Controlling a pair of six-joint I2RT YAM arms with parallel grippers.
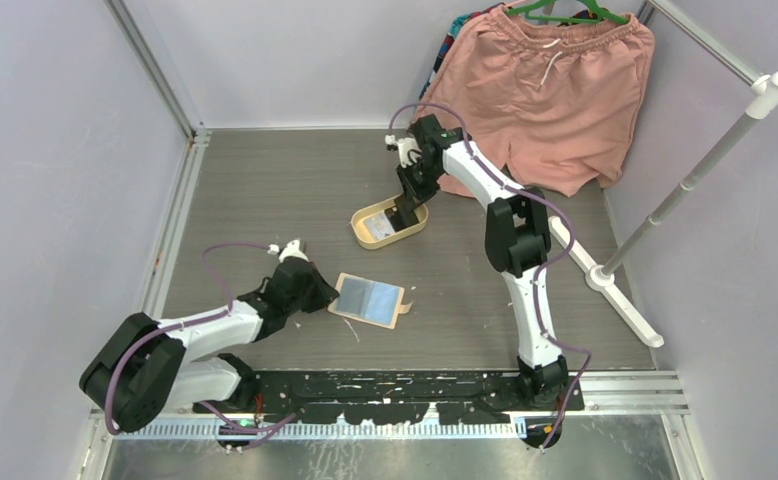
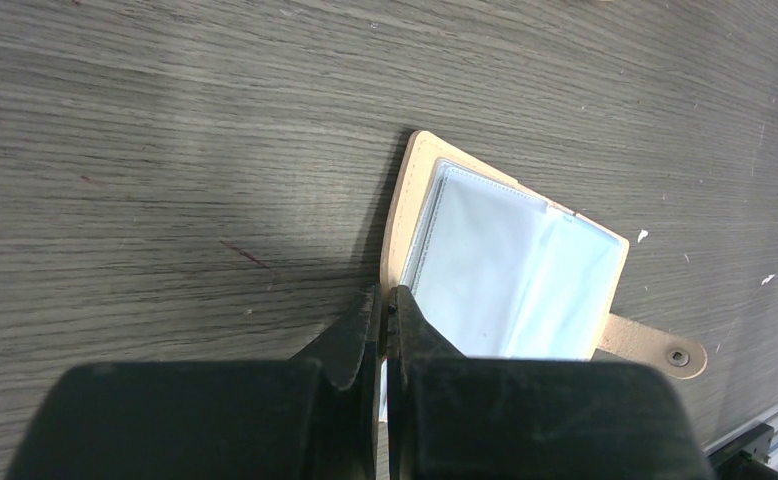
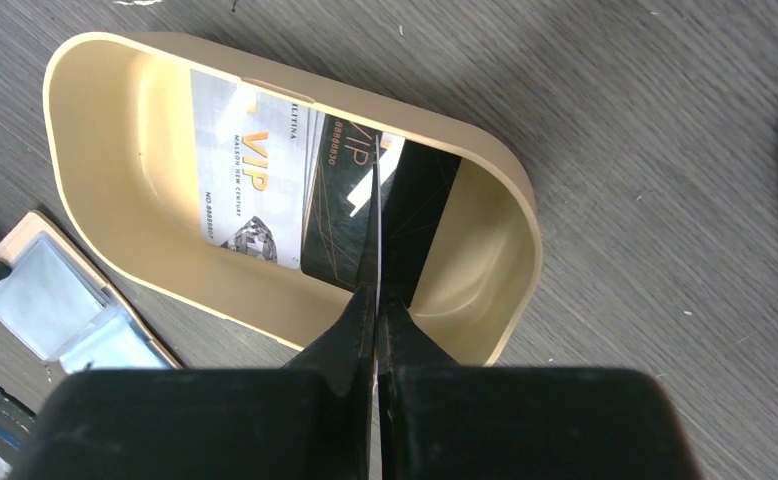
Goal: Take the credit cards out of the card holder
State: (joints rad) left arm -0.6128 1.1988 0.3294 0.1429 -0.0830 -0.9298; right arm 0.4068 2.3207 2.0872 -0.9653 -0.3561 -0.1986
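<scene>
My right gripper is clamped on a credit card, held edge-on over the tray, where 2 others lie: a pale VIP card and a black card. Released like this, it may land on its edge and lean on the wall or tip over the rim. My left gripper is closed on the edge of the open card holder on the table - this holds it in place - and I can't tell whether its pockets hide another card
</scene>
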